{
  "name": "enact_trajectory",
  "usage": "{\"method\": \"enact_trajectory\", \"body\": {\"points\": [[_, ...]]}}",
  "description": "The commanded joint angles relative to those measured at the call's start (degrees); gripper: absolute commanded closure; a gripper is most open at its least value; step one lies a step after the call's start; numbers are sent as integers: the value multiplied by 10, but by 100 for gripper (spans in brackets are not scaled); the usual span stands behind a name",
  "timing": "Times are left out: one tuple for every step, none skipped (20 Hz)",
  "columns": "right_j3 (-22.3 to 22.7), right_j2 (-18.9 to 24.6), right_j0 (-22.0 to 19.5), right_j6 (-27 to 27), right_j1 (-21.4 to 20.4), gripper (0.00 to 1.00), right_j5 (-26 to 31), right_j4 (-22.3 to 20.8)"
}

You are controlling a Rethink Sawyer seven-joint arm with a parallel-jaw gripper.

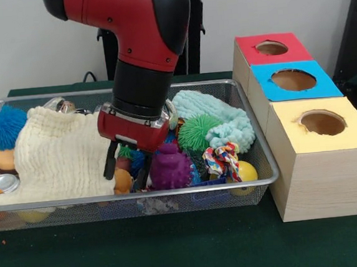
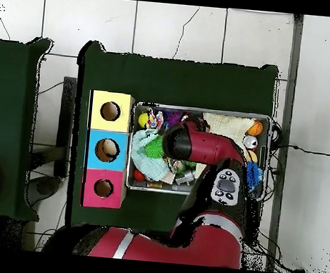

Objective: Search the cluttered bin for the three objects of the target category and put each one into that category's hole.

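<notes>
— Where is the gripper (image 1: 126,169) working?

— It is reaching down into the wire-mesh basket (image 1: 171,196), its black fingers (image 1: 110,162) spread apart over a small orange toy (image 1: 122,180).

— And around it?

— A purple knobbly toy (image 1: 170,166) is sitting just beside it, a cream cloth (image 1: 55,153) lying on its other side.
</notes>
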Motion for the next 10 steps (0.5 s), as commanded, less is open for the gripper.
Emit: {"method": "enact_trajectory", "body": {"points": [[-23, 20, -16, 90, 48, 0, -33, 24], [-27, 21, -18, 86, 55, 0, -31, 23], [-31, 28, -25, 79, 60, 0, -28, 21], [-31, 38, -31, 75, 65, 0, -27, 20], [-31, 47, -38, 71, 71, 0, -25, 18], [-30, 49, -38, 71, 76, 0, -24, 20], [-27, 44, -33, 77, 80, 0, -30, 21], [-25, 41, -30, 80, 82, 0, -27, 23], [-25, 40, -29, 80, 84, 0, -23, 23], [-25, 39, -28, 80, 86, 0, -22, 23]]}}
